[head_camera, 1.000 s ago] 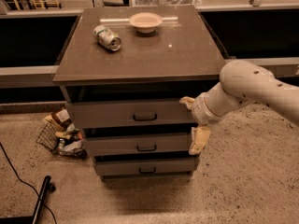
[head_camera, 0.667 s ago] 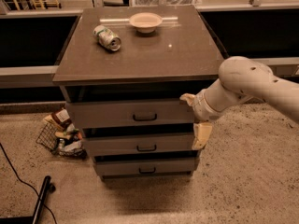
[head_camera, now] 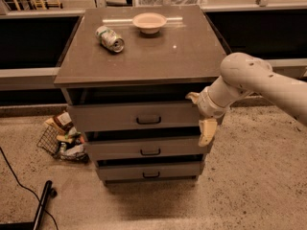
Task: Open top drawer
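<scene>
Claw (head_camera: 200,114) held spread, nothing pinched, at right end of top drawer (head_camera: 115,117), likely readied for handle (head_camera: 148,120) at front's centre, well apart. Drawer judged shut beneath counter (head_camera: 158,56); pull not yet begun.

We see the top drawer (head_camera: 120,117), its front a matt grey, with a dark handle (head_camera: 148,120). The cabinet top (head_camera: 144,56) is smooth, with a soft sheen that catches the light. On it lie a shiny metal can (head_camera: 110,38) and a pale matt bowl (head_camera: 149,22). The gripper (head_camera: 201,115), at the drawer's right edge with fingers spread, looks like cream plastic. The arm (head_camera: 259,80) has a smooth off-white shell. The floor (head_camera: 259,176) is speckled and rough-looking.
</scene>
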